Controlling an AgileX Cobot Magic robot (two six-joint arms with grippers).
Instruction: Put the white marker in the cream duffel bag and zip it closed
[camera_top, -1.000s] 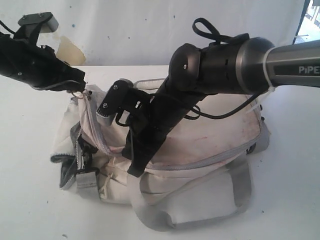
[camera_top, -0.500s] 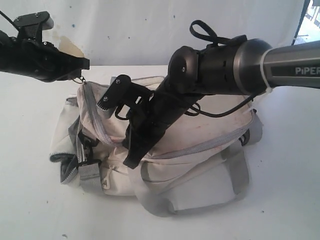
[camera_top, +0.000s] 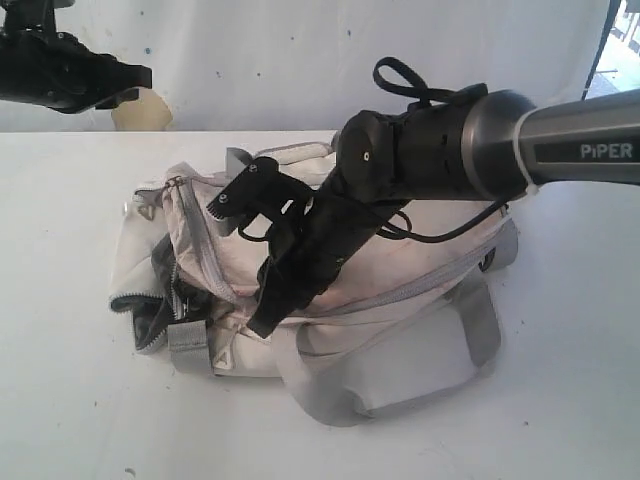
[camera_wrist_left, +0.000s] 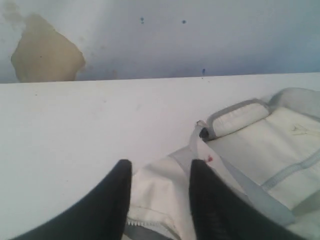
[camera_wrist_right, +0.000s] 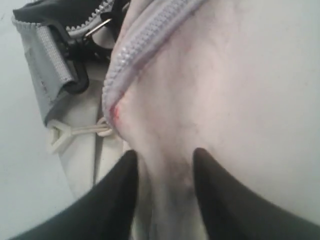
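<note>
Cream duffel bag (camera_top: 430, 265): lies on its side in the middle of the white desk (camera_top: 60, 400), slumped and creased, with one end toward the left arm.
Bag opening: at that left end the grey zipper (camera_top: 195, 265) stands parted, and dark lining (camera_top: 150, 322) shows in the gap.
White marker: cannot be seen in any view.
Left gripper (camera_top: 140, 85): raised off the desk at the far left, clear of the bag and near the back wall (camera_top: 250, 60).
Left fingers (camera_wrist_left: 112, 200): apart, with nothing between them; in the left wrist view the bag's cream fabric and grey trim lie below and beyond them.
Right gripper (camera_top: 262, 322): angled down onto the bag's front side, near the open end.
Right fingers (camera_wrist_right: 215, 200): apart, straddling a soft ridge of cream fabric that bulges up between them.
Zipper by the right gripper: a line of grey teeth (camera_wrist_right: 145, 40) curves along the ridge just ahead of the fingers, and a cream cord pull (camera_wrist_right: 75, 132) hangs beside it.
Strap: a grey webbing loop (camera_top: 480, 330) lies flat on the desk at the bag's near side.
Buckle: black, on grey webbing (camera_wrist_right: 50, 60) at the open end.
</note>
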